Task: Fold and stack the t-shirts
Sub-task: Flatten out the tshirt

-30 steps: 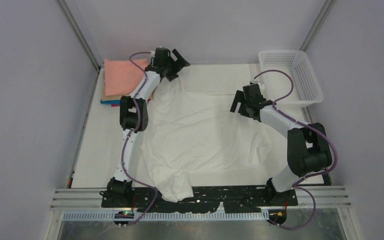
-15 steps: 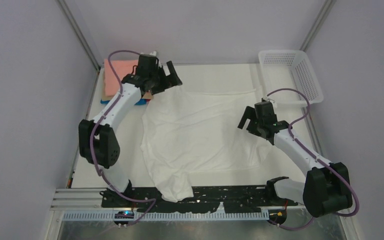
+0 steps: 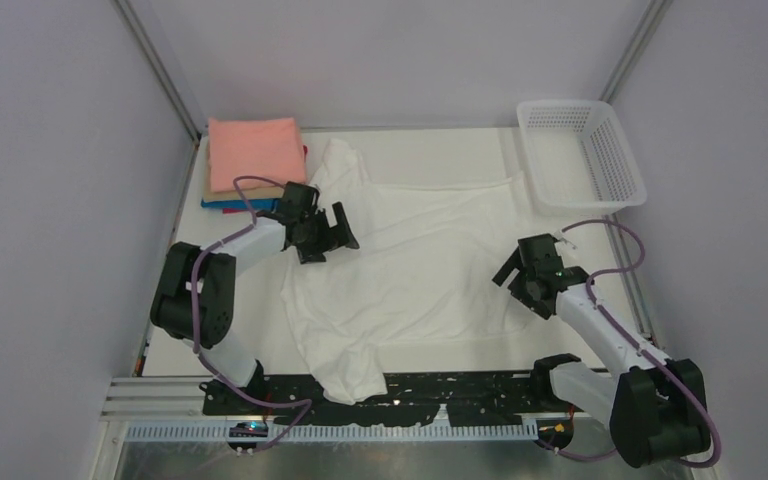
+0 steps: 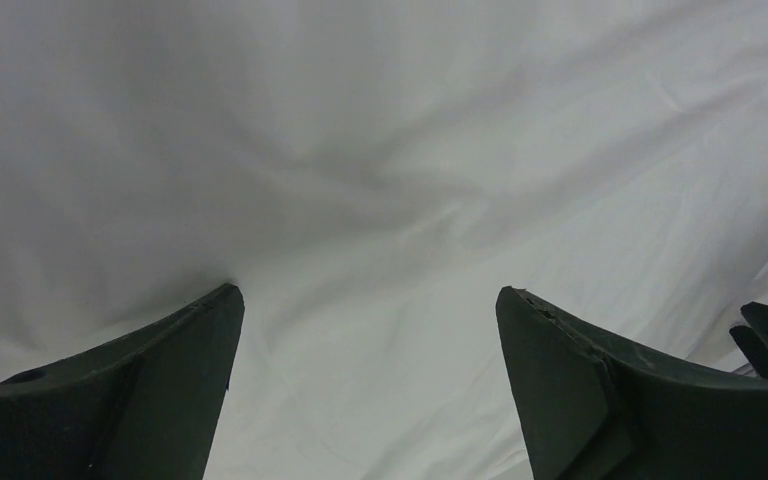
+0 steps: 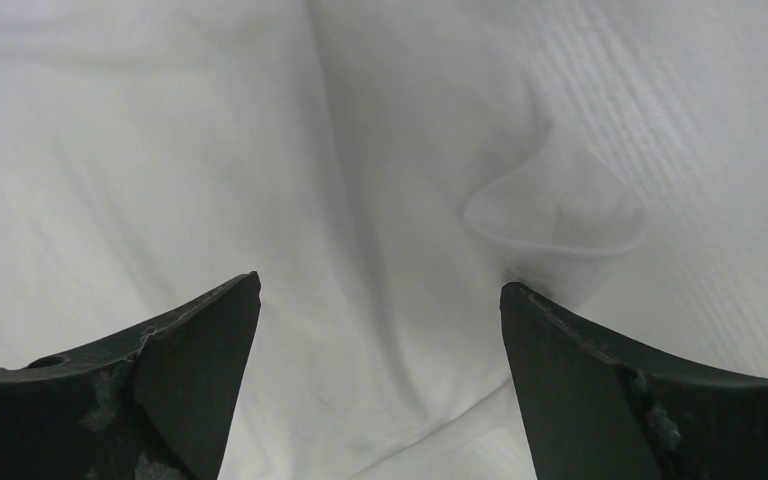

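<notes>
A white t-shirt (image 3: 410,260) lies spread on the table, plain side up, its near sleeve hanging over the front edge. My left gripper (image 3: 332,235) is open and empty above the shirt's left side; the cloth fills the left wrist view (image 4: 380,200). My right gripper (image 3: 520,285) is open and empty over the shirt's right edge, where the right wrist view shows a small fold of cloth (image 5: 555,210). A folded stack (image 3: 253,152) sits at the back left, salmon-pink on top, with tan, blue and magenta edges below.
A white plastic mesh basket (image 3: 582,152) stands at the back right. Grey walls close in both sides. The black rail with the arm bases (image 3: 440,392) runs along the near edge.
Both arms have drawn back toward the near side. The left gripper moved from the shirt's far left corner to its left side, the right gripper to the shirt's right edge. The far sleeve now lies flat.
</notes>
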Controlling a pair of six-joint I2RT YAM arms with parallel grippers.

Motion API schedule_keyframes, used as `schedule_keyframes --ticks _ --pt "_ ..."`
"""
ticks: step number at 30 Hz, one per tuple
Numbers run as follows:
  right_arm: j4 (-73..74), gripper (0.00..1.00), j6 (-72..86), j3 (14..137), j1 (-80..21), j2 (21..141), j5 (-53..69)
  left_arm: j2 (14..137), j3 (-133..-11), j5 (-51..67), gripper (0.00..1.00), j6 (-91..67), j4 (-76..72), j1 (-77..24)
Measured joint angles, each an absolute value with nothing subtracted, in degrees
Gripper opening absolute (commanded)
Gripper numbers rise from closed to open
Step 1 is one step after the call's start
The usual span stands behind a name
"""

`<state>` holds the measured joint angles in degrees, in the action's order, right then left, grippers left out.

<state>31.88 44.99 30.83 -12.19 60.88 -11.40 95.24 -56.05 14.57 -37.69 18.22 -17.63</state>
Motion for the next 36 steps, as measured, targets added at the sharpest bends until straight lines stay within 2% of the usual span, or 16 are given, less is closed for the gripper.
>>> schedule_keyframes --ticks 5,10,16,20,24,33,36 --pt "36.6 0.95 49.3 29.6 -5.9 55.5 -17.2 96.1 -56.1 14.0 1.00 -38.5 17.2 -17.6" --pt "39.7 0.95 52.9 24.6 -0.5 47.2 -18.1 96.1 -56.1 11.4 1.00 -38.5 17.9 -17.6" --pt "44.2 0.95 54.3 23.9 1.3 35.4 -19.0 95.2 -56.1 8.4 0.99 -38.5 19.7 -17.6" --pt "41.9 0.95 51.5 25.6 1.3 30.3 -17.8 94.3 -56.1 7.2 0.99 -38.5 20.2 -17.6" --pt "33.4 0.95 48.3 25.8 1.3 34.2 -12.0 94.3 -56.1 7.0 0.99 -38.6 20.2 -17.6" --pt "11.6 0.95 45.5 24.0 1.3 59.5 0.8 94.4 -56.1 7.0 0.99 -38.7 20.0 -17.6" --pt "9.1 0.95 45.3 24.0 1.3 61.2 0.9 94.5 -56.1 7.0 0.99 -38.8 20.0 -17.6"
